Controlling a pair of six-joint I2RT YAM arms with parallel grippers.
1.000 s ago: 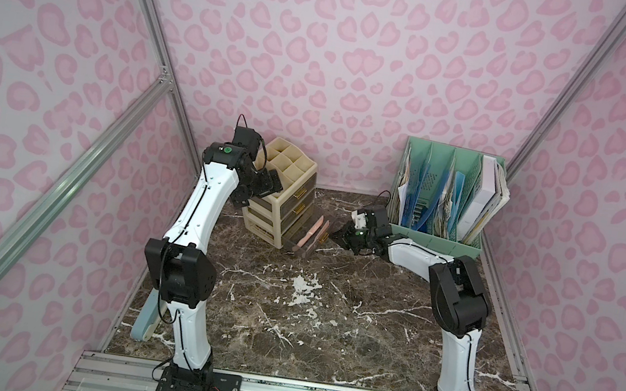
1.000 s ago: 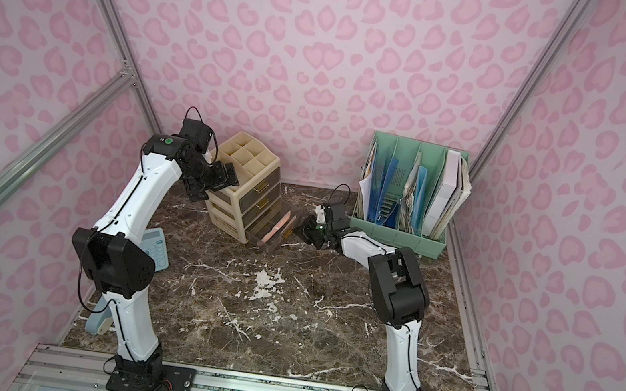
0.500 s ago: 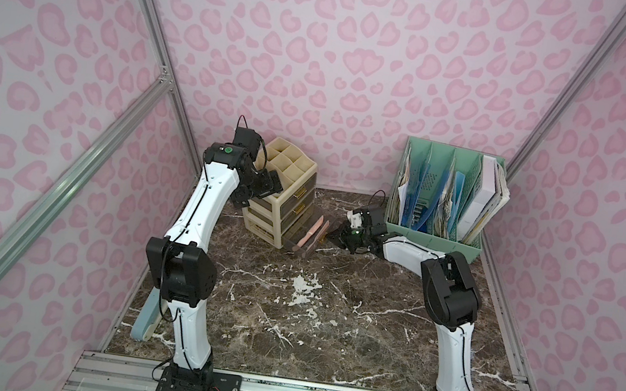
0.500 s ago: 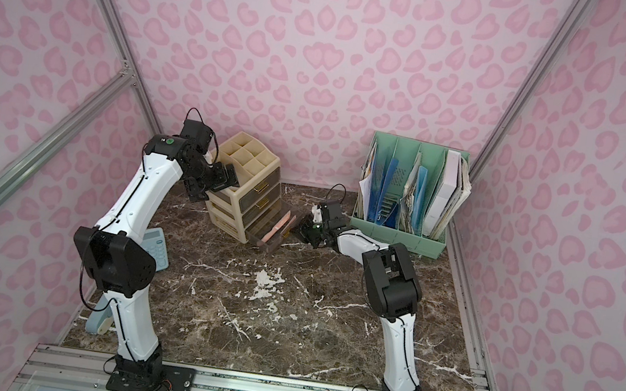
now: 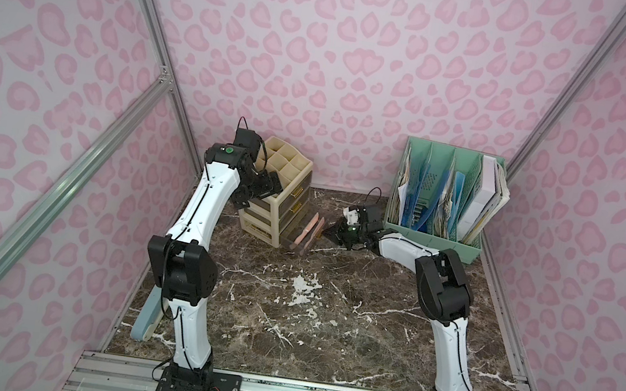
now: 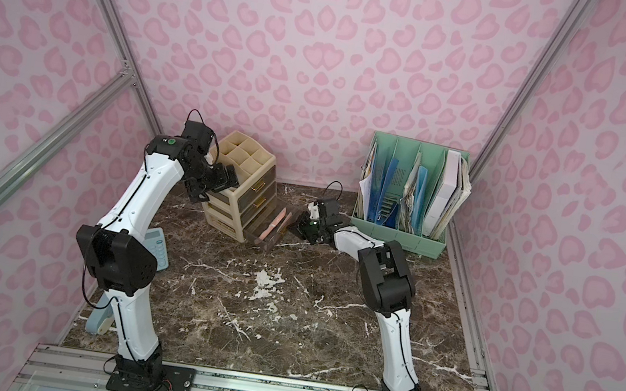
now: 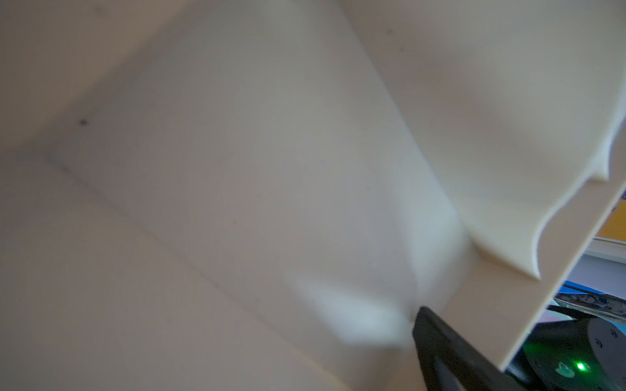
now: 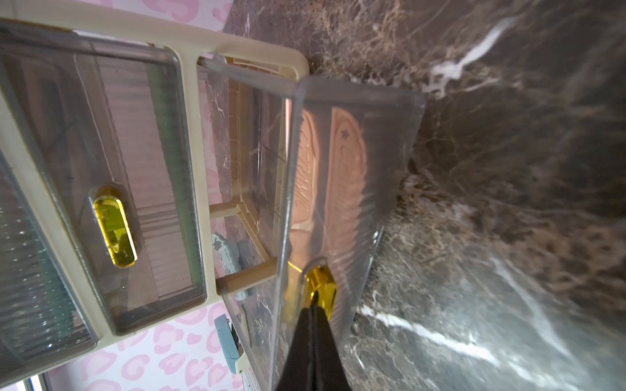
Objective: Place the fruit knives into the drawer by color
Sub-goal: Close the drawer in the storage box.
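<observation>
A cream drawer unit (image 5: 292,185) (image 6: 252,183) stands tilted at the back left. Its bottom clear drawer (image 5: 297,244) (image 8: 389,162) is pulled out, and two salmon pink fruit knives (image 5: 307,234) (image 6: 275,226) (image 8: 349,162) lie side by side in it. My right gripper (image 5: 330,230) (image 6: 296,227) (image 8: 313,306) is shut, its tips touching that drawer's gold handle (image 8: 321,284). The left gripper (image 5: 259,192) (image 6: 216,186) stands open against the unit's far side; one black finger (image 7: 440,345) shows against the cream wall. A pale blue knife end (image 8: 223,252) shows behind the open drawer.
A green file holder (image 5: 435,236) with folders stands at the back right, close behind my right arm. A teal calculator (image 6: 160,251) lies left of the drawer unit. A pale blue flat thing (image 5: 145,318) leans at the left table edge.
My right gripper has moved left, up to the front of the pulled-out drawer. The left arm has stayed where it was, and the drawer unit has shifted slightly left.
</observation>
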